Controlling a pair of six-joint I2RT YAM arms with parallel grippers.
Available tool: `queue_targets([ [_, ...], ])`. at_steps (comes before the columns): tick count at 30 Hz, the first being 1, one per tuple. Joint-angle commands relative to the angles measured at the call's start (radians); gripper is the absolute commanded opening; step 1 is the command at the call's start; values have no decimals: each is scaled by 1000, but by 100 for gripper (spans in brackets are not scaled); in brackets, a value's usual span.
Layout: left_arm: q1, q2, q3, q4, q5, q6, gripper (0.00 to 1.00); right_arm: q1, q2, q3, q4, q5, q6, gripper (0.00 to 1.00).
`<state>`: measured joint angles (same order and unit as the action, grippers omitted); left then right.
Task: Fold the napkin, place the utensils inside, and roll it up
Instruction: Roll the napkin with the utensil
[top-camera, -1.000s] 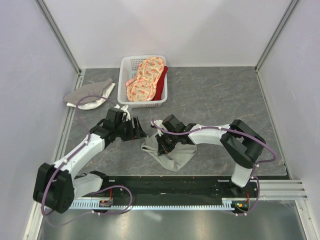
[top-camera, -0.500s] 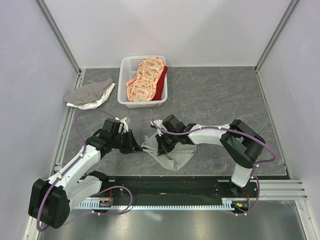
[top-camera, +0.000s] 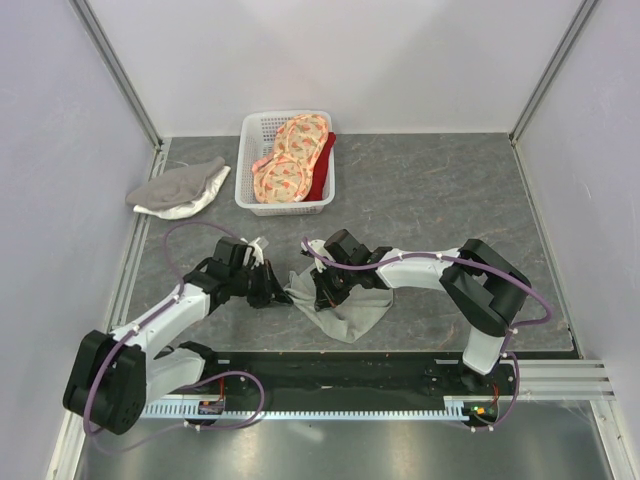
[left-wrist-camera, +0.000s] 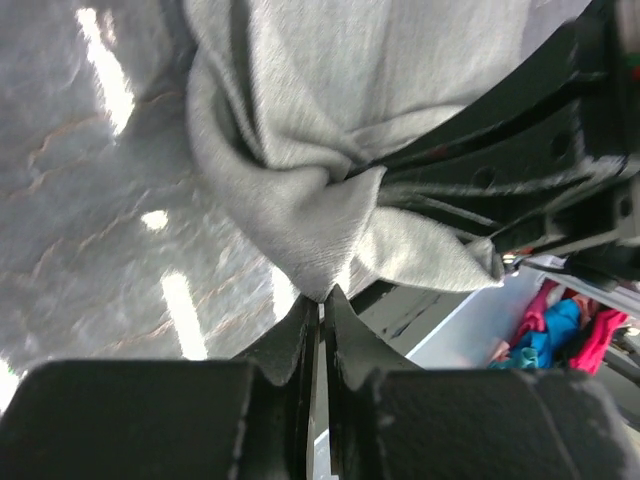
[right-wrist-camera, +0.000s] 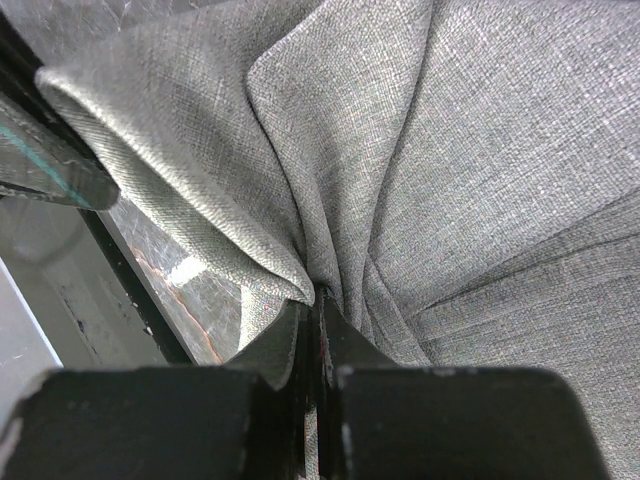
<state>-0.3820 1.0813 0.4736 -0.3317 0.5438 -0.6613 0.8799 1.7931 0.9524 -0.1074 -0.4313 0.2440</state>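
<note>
Since a second ago the left tool (top-camera: 271, 290) has come in and clenched on the left corner of the napkin (top-camera: 352, 312) (a thin pinch). The right tool (top-camera: 325, 289) grips a fold just beside it. The cloth is bunched on the bench (top-camera: 440, 200), its bulk trailing rightward.

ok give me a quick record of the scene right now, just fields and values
napkin: crumpled on the table, not yet folded
left hand: shut on a fold at the napkin's left edge
right hand: shut on a bunched fold nearer the middle
fork: not visible in any view
basket: at the back, holding orange-pink patterned cloths
grey-and-white cloth: back left, beside the basket, untouched
</note>
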Motion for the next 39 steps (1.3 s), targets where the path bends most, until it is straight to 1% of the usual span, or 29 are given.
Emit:
queue_targets([
  [1, -5, 46, 8, 195, 51, -64, 10, 4, 92, -58, -115, 147, -43, 0],
  [17, -5, 284, -24, 497, 58, -58, 10, 5, 101, -66, -114, 155, -35, 0],
  [23, -8, 365, -58, 559, 76, -46, 10, 4, 86, -67, -115, 164, -31, 0],
  [26, -8, 396, -64, 548, 62, -26, 10, 4, 63, -63, -130, 172, -26, 8],
  [28, -9, 419, -61, 522, 59, -3, 10, 4, 26, -60, -144, 184, -17, 20],
  [29, -11, 430, -59, 514, 58, 3, 10, 5, 9, -54, -164, 192, -14, 32],
  [30, -12, 443, -59, 510, 59, 8, 10, 5, -10, -49, -175, 206, -5, 38],
  [33, -21, 457, -59, 497, 56, 25, 10, 10, -96, -21, -227, 226, 3, 49],
  [35, -31, 466, -58, 493, 50, 31, 9, 22, -159, 5, -264, 255, 21, 54],
  [39, -40, 477, -47, 482, 48, 40, 9, 62, -257, 43, -316, 322, 60, 57],
])
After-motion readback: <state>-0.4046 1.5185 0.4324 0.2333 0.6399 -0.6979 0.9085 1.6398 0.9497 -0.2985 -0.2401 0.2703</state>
